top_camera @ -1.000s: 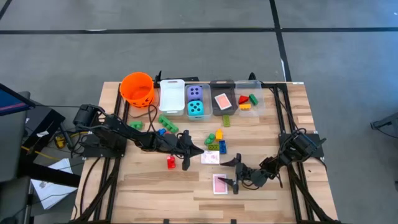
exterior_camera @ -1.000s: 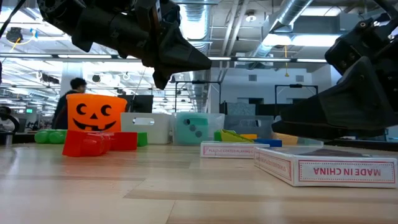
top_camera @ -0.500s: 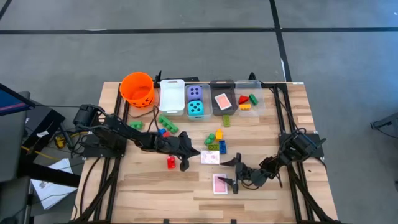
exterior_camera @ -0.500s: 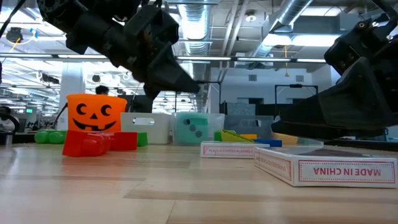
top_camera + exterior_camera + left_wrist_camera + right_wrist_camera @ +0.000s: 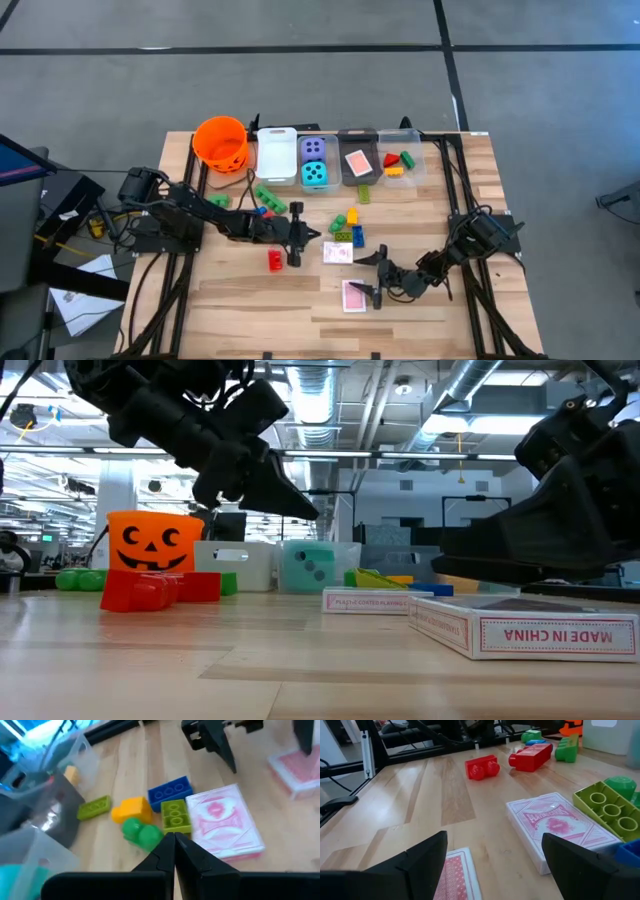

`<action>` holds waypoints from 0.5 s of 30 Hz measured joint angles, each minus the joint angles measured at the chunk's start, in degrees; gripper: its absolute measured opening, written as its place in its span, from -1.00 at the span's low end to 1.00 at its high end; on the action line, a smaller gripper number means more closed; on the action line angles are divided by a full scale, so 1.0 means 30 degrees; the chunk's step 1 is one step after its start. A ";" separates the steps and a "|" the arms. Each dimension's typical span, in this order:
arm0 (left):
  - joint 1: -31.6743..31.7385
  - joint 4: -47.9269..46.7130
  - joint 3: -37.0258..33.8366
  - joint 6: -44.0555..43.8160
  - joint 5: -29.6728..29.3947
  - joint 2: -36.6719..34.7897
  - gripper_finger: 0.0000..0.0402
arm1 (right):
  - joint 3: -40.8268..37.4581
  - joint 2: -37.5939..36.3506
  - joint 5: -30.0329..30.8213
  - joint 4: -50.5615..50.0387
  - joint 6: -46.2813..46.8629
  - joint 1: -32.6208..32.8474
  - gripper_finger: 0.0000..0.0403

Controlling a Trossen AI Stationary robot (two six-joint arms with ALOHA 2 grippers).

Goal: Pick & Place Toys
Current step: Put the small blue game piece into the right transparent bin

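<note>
A wooden table (image 5: 240, 300) stands on grey floor, with a bucket (image 5: 221, 141) and clear bins (image 5: 345, 152) along its far edge. The left arm has drawn back since a second ago: its pincer (image 5: 294, 236), fingers pressed together and empty, now hangs nearer the red brick (image 5: 275, 260), pointing toward one card deck (image 5: 338, 252). The right pincer (image 5: 378, 277) rests low, unmoved, fingers spread wide, one over the near deck (image 5: 354, 296). Loose bricks (image 5: 351, 222) cluster mid-table; the near-left boards lie bare.
</note>
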 joint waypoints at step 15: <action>0.1151 0.2595 0.0000 -0.0935 0.4651 0.0000 -0.98 | 0.0000 -0.0002 0.0000 0.0007 -0.0064 -0.0629 0.58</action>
